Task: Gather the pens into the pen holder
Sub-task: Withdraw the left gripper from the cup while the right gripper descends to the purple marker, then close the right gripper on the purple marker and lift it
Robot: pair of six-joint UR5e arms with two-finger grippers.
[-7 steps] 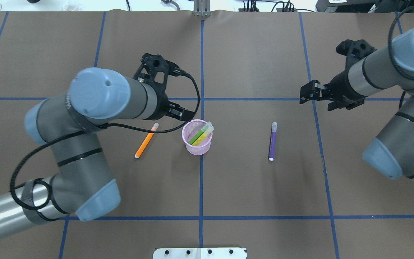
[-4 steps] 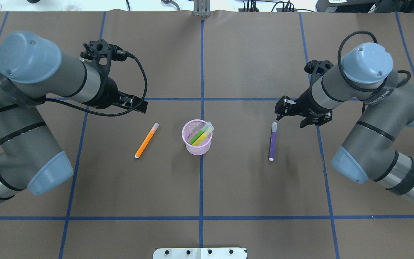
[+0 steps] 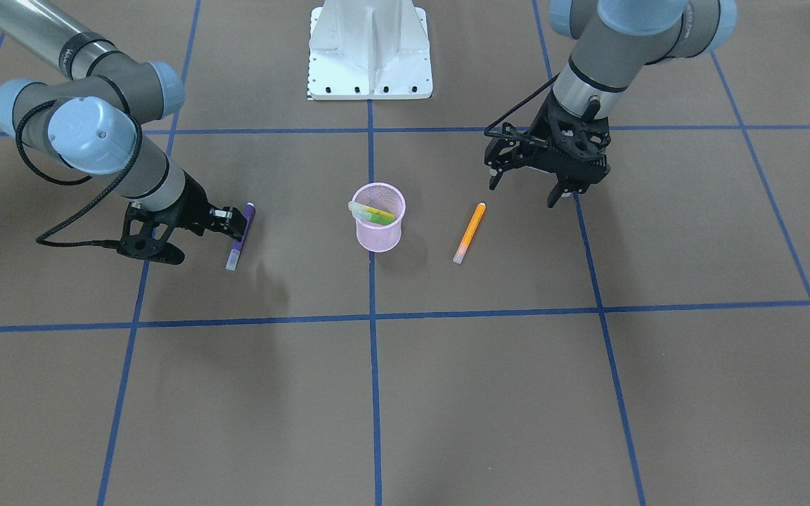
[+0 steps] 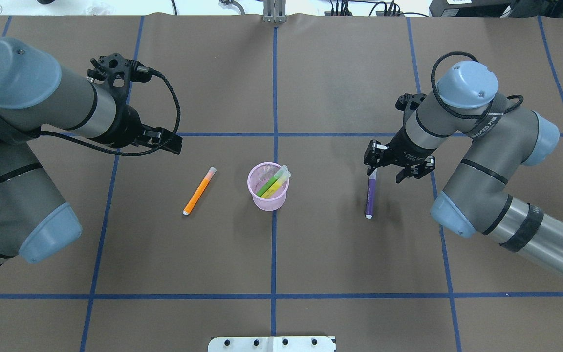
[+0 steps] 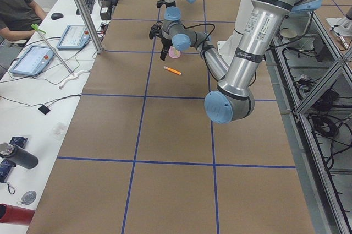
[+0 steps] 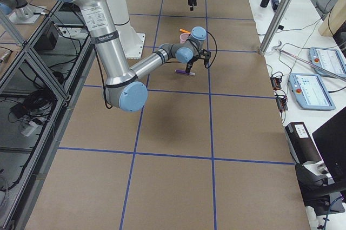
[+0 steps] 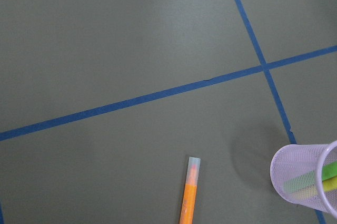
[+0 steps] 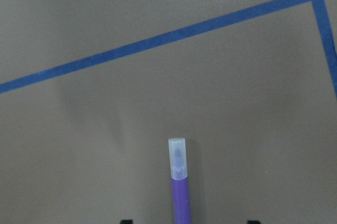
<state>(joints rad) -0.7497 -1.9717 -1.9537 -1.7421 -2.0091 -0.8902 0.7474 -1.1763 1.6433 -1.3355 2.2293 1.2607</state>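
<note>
Brown paper marked with blue tape lines is covering the bench (image 4: 311, 254), and we are judging the task half done. At the bench's middle the pen holder (image 4: 268, 200) is standing upright, already containing the green pen (image 4: 265, 188) and the yellow pen (image 4: 272, 190). Two pens are lying flat outside it: the orange pen (image 4: 197, 191) toward the left edge and the purple pen (image 4: 370, 195) toward the right edge. The right gripper (image 4: 389, 165) is hovering over the purple pen's capped end, jaws spread, gripping nothing. The left gripper (image 3: 523, 191), likewise spread and empty, is hanging apart from the orange pen, toward the edge opposite the robot.
</note>
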